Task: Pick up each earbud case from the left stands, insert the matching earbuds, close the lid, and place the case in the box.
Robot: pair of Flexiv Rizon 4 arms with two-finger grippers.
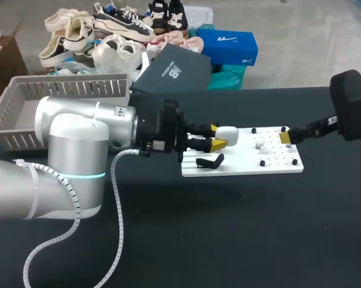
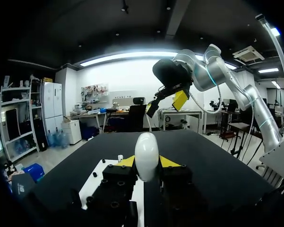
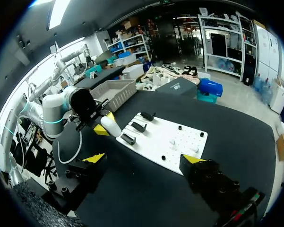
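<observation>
The left gripper (image 2: 147,163) is closed on the white earbud case (image 2: 146,155). Its two yellow-tipped fingers press the case from either side, and the case's rounded end sticks out ahead of them. Gripper and case are over the left end of the white board (image 1: 276,162), by its far corner. Three black stands (image 3: 138,126) sit in a row along that end; the one nearest the bench's near edge has nothing on it. The board's right half carries small black pegs (image 1: 262,163) and a small pale item (image 1: 259,144), too small to identify.

The right gripper (image 3: 144,160) has its fingers spread wide with nothing between them. It is above the board's right end, well apart from the case.

The board lies on the black bench (image 1: 228,240), right of the middle and nearer the far edge. A grey slatted basket (image 1: 24,99) stands at the bench's far left corner, behind the left arm (image 1: 78,138).
</observation>
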